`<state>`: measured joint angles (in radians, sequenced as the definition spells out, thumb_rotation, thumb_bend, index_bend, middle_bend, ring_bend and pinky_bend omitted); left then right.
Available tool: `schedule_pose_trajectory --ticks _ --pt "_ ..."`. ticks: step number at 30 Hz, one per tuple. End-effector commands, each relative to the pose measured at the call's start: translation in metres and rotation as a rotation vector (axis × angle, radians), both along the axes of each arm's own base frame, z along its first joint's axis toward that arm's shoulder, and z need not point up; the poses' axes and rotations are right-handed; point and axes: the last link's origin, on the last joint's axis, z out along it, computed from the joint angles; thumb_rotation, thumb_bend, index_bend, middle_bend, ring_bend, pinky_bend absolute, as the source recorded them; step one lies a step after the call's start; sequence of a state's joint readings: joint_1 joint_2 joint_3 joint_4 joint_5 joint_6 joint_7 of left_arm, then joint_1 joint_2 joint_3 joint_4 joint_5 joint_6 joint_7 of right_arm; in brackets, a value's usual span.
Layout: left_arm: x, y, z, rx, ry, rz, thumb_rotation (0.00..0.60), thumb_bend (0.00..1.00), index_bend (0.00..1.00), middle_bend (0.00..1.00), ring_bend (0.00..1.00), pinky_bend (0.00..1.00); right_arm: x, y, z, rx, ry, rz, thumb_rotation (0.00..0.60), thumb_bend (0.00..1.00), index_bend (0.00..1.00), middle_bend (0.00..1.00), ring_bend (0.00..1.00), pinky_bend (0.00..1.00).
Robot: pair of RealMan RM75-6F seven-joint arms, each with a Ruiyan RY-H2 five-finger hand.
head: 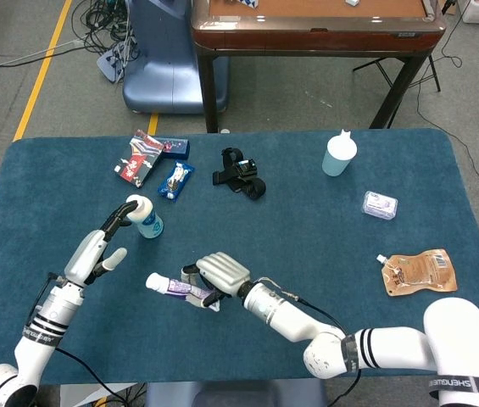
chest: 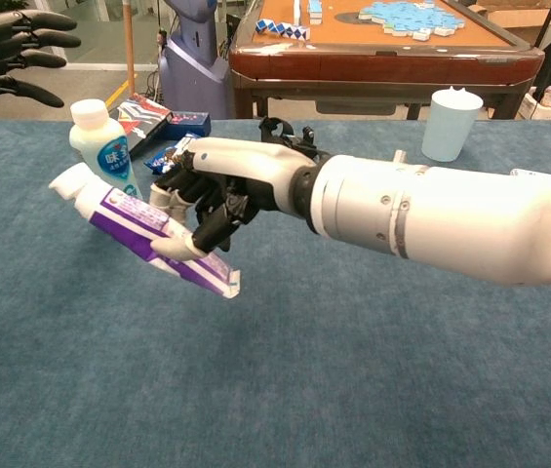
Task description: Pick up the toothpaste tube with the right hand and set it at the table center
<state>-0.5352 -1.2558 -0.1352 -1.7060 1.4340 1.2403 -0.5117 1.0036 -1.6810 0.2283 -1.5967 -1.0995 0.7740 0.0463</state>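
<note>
Head view first: my right hand (head: 216,277) sits low and left of middle in the frame, fingers curled over the toothpaste tube (head: 175,287), which I've got pinned by its body. The white cap end sticks out toward the left edge of the picture. From up here I can't tell how high it rides over the desk (head: 324,246). My left hand (head: 95,252) hangs at lower left, fingers spread and holding nothing, just beside the small white bottle (head: 142,215), fingertips near its cap; I can't say whether they touch. I reckon it is open and ready to take the tube from the right hand.

Chest view now: the tube (chest: 143,230) is plainly off the blue cloth, tilted, cap up toward the upper left of the frame and crimped end drooping down to the right. My right hand (chest: 207,195) clamps it from above, thumb on the near side and fingers behind the middle, a mid-body hold that keeps both ends from swinging. The bottle (chest: 106,148) stands upright just behind the cap. My left hand (chest: 12,54) shows at the upper left corner, fingers straight and apart, empty.

Judging it: pickup done, and the tube hangs left of the desk's middle, so the handover to my left hand and set-down are ahead.
</note>
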Motion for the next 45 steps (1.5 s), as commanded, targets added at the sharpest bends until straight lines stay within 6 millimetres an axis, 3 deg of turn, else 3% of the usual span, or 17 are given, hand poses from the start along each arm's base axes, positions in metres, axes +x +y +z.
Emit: schedule_pose_trajectory --ticks 1,18,45 --pt "0.003 0.001 -0.006 0.014 -0.010 -0.003 0.000 0.03 0.00 0.00 0.01 0.14 0.010 0.000 -0.007 -0.003 -0.037 -0.017 0.600 0.84 0.87 0.78 0.68 0.55" --pt "0.011 0.002 -0.031 -0.029 -0.070 0.007 0.000 0.02 0.00 0.00 0.00 0.08 0.040 -0.003 -0.031 0.010 -0.101 -0.050 0.600 0.85 0.87 0.78 0.68 0.55" --pt "0.016 0.001 -0.052 -0.049 -0.081 -0.007 0.000 0.00 0.00 0.00 0.00 0.05 0.058 -0.008 -0.041 0.035 -0.142 -0.127 0.600 0.88 0.88 0.79 0.70 0.55"
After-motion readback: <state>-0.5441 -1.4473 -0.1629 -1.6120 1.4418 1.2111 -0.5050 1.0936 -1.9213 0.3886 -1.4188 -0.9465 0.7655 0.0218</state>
